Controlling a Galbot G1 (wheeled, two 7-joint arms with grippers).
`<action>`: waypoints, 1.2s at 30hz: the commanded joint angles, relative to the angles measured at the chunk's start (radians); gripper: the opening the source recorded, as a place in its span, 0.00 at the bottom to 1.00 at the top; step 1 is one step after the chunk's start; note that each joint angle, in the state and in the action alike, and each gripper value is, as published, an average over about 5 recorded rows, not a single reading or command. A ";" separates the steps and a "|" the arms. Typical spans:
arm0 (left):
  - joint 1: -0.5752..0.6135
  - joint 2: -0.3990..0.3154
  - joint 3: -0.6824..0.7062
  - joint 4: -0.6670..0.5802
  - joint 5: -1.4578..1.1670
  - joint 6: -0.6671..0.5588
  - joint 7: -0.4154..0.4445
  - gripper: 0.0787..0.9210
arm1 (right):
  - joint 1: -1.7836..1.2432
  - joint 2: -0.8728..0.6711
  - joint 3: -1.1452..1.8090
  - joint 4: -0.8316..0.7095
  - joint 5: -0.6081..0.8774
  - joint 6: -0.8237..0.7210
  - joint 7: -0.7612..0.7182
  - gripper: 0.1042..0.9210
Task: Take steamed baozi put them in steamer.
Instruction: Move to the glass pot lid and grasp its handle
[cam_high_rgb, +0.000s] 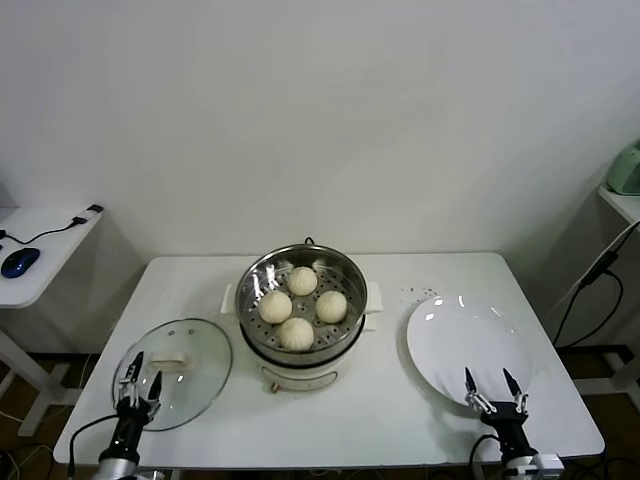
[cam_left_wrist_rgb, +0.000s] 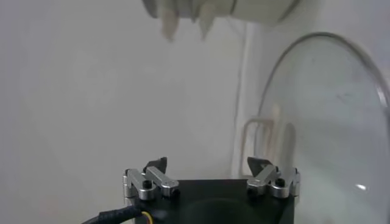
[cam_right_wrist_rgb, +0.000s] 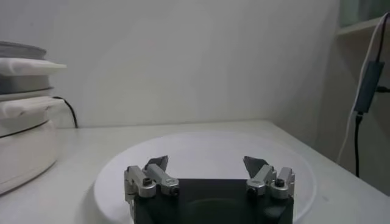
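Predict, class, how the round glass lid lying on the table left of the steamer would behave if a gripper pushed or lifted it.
The glass lid lies flat, so a push would probably make it slide across the smooth white table rather than tip. Being glass, it looks fragile and fairly heavy for its thinness. Its shiny dome seems slippery, so the small handle looks like the safer grip.

Steamed baozi (cam_high_rgb: 303, 281) — four cream-white domed buns, clustered on the perforated tray inside the steamer (cam_high_rgb: 349, 333) — shiny steel pot, white base, table centre.
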 joint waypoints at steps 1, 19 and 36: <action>-0.024 0.011 -0.003 0.076 0.093 0.008 -0.033 0.88 | -0.012 0.020 0.015 0.011 -0.029 0.003 0.007 0.88; -0.135 -0.011 0.027 0.090 0.078 0.088 0.022 0.88 | -0.006 0.025 0.025 0.013 -0.048 -0.009 0.007 0.88; -0.153 -0.023 0.038 0.135 0.071 0.073 0.003 0.50 | 0.010 0.036 0.020 0.011 -0.067 -0.016 0.008 0.88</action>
